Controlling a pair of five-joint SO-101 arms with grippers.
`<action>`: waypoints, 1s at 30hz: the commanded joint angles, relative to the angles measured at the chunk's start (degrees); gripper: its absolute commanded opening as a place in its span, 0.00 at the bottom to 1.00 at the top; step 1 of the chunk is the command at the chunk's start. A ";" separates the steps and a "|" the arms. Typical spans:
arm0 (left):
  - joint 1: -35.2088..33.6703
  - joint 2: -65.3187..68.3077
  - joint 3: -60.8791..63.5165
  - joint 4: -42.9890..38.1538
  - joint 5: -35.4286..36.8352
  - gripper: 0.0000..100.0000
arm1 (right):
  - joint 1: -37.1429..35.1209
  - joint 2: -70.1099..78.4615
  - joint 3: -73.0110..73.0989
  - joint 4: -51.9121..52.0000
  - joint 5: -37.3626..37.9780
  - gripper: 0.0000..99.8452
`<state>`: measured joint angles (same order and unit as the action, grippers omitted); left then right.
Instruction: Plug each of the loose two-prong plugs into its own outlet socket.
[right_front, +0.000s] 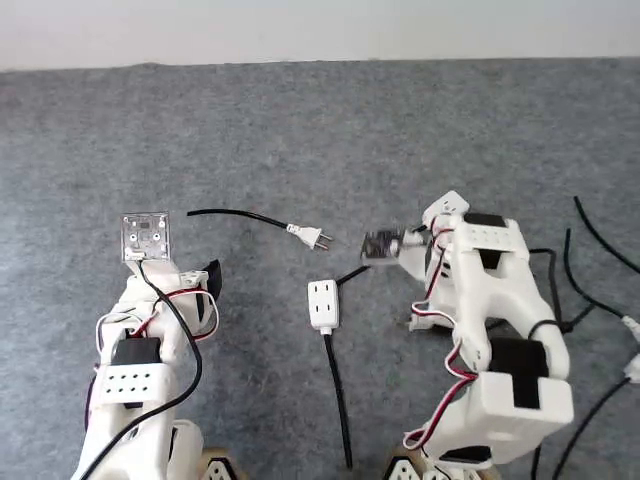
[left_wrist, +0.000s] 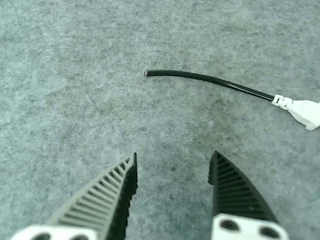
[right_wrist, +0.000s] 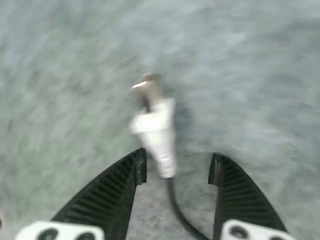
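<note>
In the left wrist view the white plug (left_wrist: 301, 111) is cut by the picture's edge, so its prongs lie outside it. In the right wrist view the second plug (right_wrist: 155, 127) is blurred, with its prongs a smear, and its cord (right_wrist: 176, 207) leaves the frame. From above, the outlet strip (right_front: 322, 303) trails a cable (right_front: 338, 400) toward the near edge, its far end just in view.

Two plugs (right_front: 312, 237) (right_wrist: 156, 131), one outlet strip (right_front: 322, 303)

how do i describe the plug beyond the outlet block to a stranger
On the grey table, find the white outlet block near its middle. Just beyond it lies a white two-prong plug. Unlike the other plug inside the right end effector, its short black cord ends free.
</note>
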<state>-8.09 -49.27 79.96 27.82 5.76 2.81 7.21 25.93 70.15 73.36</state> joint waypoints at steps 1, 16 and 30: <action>0.09 -0.18 -1.71 -1.41 -0.70 0.23 | -2.07 -0.48 -9.23 0.31 -15.82 0.09; 0.09 -0.35 -1.71 -1.41 -0.70 0.23 | -2.59 -1.36 -17.41 24.04 -23.74 0.01; 0.09 -0.35 -1.71 -1.41 -0.70 0.23 | 0.40 -31.34 24.97 -16.22 -58.73 0.01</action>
<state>-8.09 -49.27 79.96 27.82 5.76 2.37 -19.96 46.95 61.36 24.57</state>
